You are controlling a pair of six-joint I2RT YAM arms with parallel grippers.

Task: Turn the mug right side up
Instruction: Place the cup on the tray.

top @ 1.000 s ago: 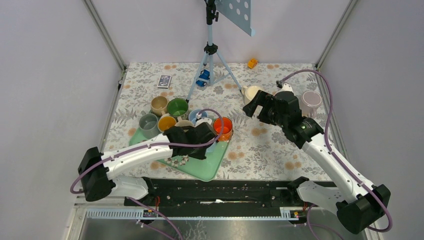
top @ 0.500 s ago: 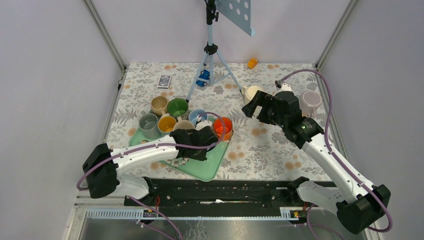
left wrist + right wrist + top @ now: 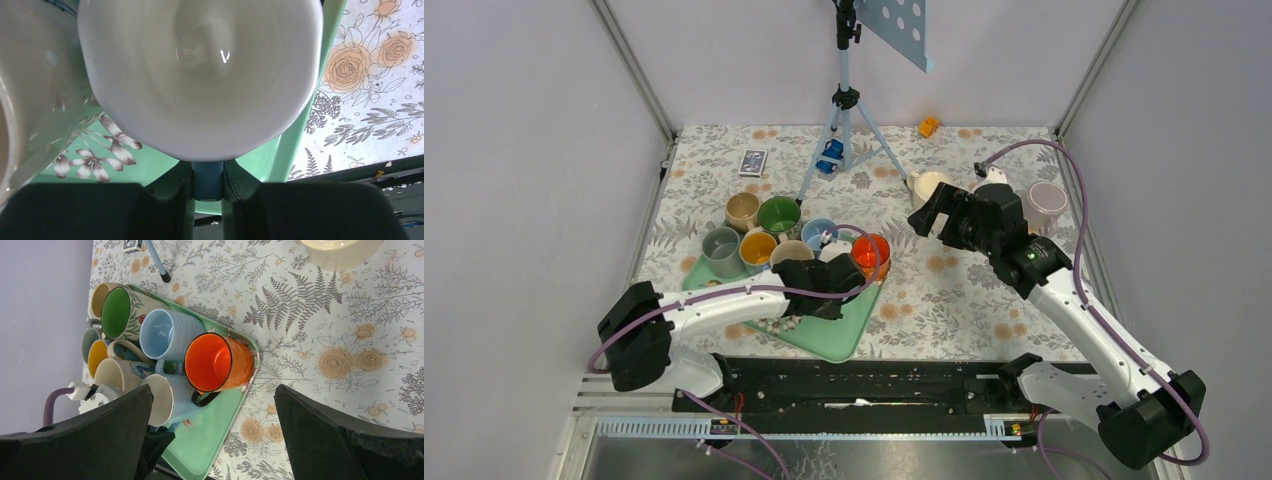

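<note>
The mug point(image 3: 200, 75), pale blue outside and white inside, is over the green tray point(image 3: 295, 135) with its mouth turned toward my left wrist camera. My left gripper point(image 3: 207, 172) is shut on the mug's blue handle point(image 3: 207, 182). In the right wrist view the mug point(image 3: 167, 400) leans beside the orange mug point(image 3: 217, 362). From above, my left gripper point(image 3: 827, 277) hides most of the mug point(image 3: 834, 252). My right gripper point(image 3: 932, 214) hangs open and holds nothing, to the right of the tray and above the table.
Several other mugs stand upright across the back of the tray point(image 3: 834, 335), among them a green one point(image 3: 778, 214) and an orange one point(image 3: 870, 254). A tripod point(image 3: 845, 110) stands behind. A cream cup point(image 3: 927, 185) and a pink cup point(image 3: 1046, 200) sit by my right arm.
My left arm has shifted a little to the right with the mug held by its handle. The right arm has barely moved.
</note>
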